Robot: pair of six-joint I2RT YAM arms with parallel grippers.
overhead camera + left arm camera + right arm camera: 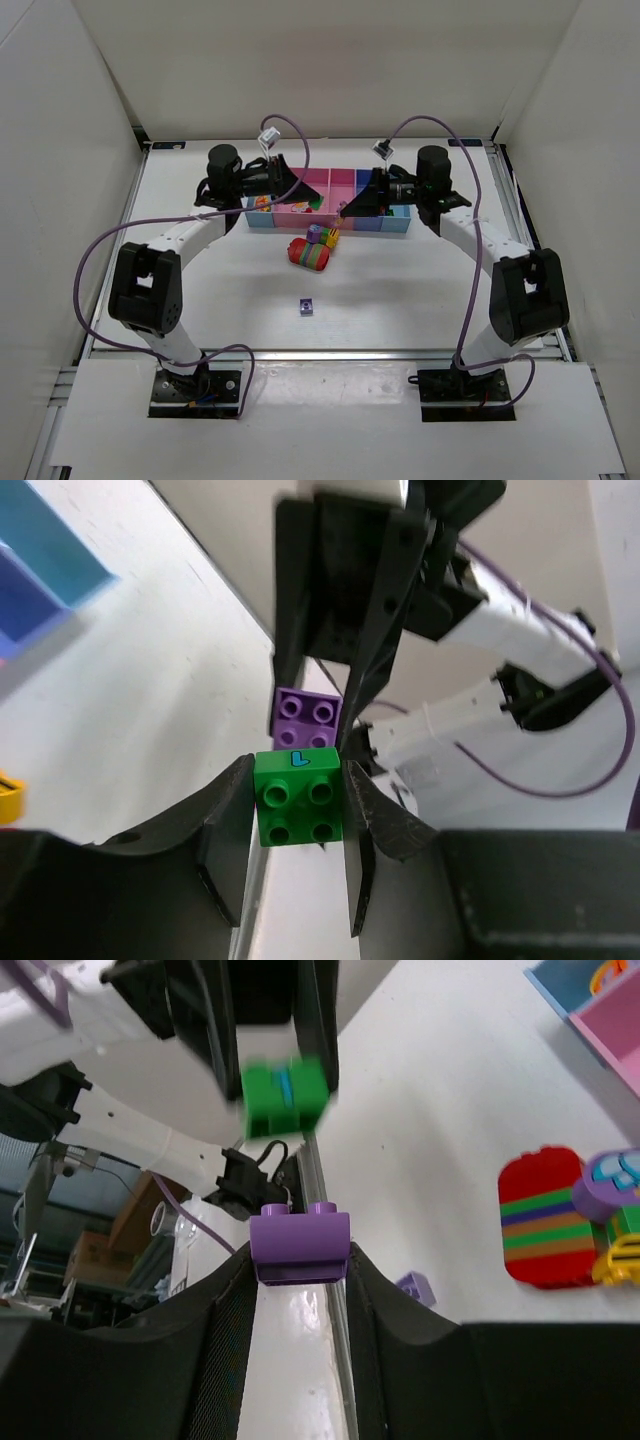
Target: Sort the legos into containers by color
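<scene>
so here's the setup: white tabletop, with my two arms reaching up from the near edge and bending in toward each other, left arm on one side, right arm on the other. both wrists end up over the front of the containers, a joined row of blue and pink bins at the far side. a few bricks lie in the left-hand bins, orange and yellow and some red, but my arms cover too much to say which bin has what

next down in size: a multicoloured chunk lies on the tabletop just in front of the row, about the middle. it's red with green, purple and orange stripes, and a purple round bit plus some yellow and green pieces sit right against it

my left jaws are pinching a green brick, studs facing the wrist camera, one finger on each side. my right jaws are clamped on a purple brick, studs up. both bricks are up in the air and very near each other; the right wrist view shows a gap between them

smallest of all, a small purple piece lies alone on the tabletop, nearer to me than the chunk and well apart from it
</scene>
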